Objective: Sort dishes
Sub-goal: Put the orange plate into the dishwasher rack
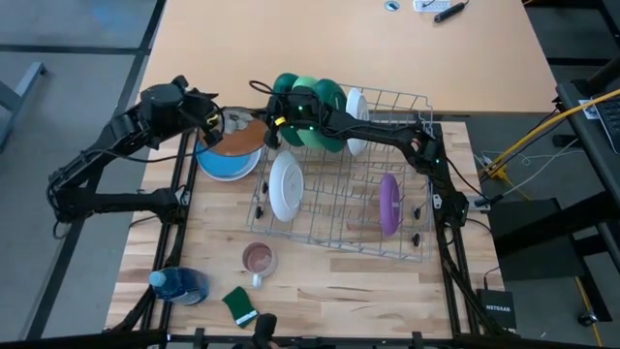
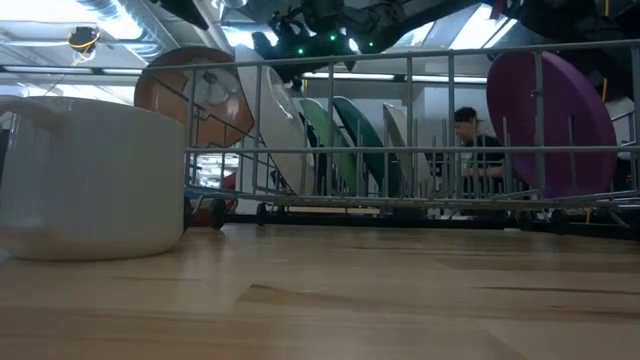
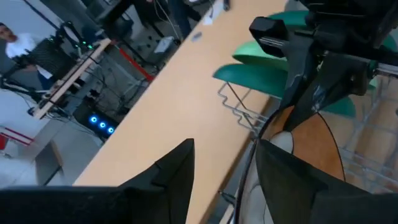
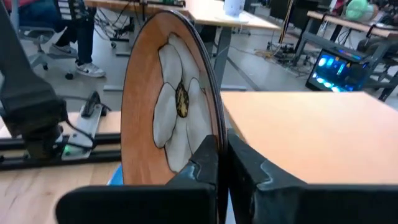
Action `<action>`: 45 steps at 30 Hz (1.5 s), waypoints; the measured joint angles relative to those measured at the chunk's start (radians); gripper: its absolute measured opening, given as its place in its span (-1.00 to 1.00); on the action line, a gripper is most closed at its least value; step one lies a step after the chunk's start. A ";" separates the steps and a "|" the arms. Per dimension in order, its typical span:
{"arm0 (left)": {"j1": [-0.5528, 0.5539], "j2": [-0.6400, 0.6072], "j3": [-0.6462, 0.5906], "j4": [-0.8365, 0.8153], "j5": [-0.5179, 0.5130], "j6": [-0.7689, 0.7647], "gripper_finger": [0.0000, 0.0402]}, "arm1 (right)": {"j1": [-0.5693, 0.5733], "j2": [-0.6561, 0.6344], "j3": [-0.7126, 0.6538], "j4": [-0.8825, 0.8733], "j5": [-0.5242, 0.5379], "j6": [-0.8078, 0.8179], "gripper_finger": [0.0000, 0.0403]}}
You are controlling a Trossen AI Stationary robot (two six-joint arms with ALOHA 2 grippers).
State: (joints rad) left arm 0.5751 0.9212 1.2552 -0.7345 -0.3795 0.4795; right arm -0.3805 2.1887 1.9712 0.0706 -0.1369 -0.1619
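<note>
The right hand [image 4: 219,163] was clamped on the rim of a round brown plate with a white flower painted on it [image 4: 168,106], its two fingers pinching the edge so the plate stood on edge, a hold that would suit dropping it between wires. In the high view this plate [image 1: 240,136] hung just off the left end of the wire dish rack [image 1: 407,242], above a blue bowl-like dish [image 1: 229,161] on the wooden bench [image 1: 320,291]. The left hand [image 3: 224,171] sat just beside the plate with its fingers apart, probably ready to steady or take it. Inside the rack, the green plates [image 1: 312,105] stood upright in a row at the far end, with a white plate [image 1: 286,186] and a purple plate [image 1: 388,204] slotted nearer the front. A white mug with brown inside [image 1: 258,259] and a green sponge [image 1: 238,305] lay apart on the bench.
</note>
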 joint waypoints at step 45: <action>0.000 -0.287 0.001 -0.184 0.359 -0.098 -0.24 | -0.022 -0.237 0.385 -0.627 -0.091 0.140 -0.92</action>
State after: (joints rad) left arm 0.5755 0.6346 1.2564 -0.9184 -0.0204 0.3810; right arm -0.4026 1.9522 2.3562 -0.5560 -0.2279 -0.0220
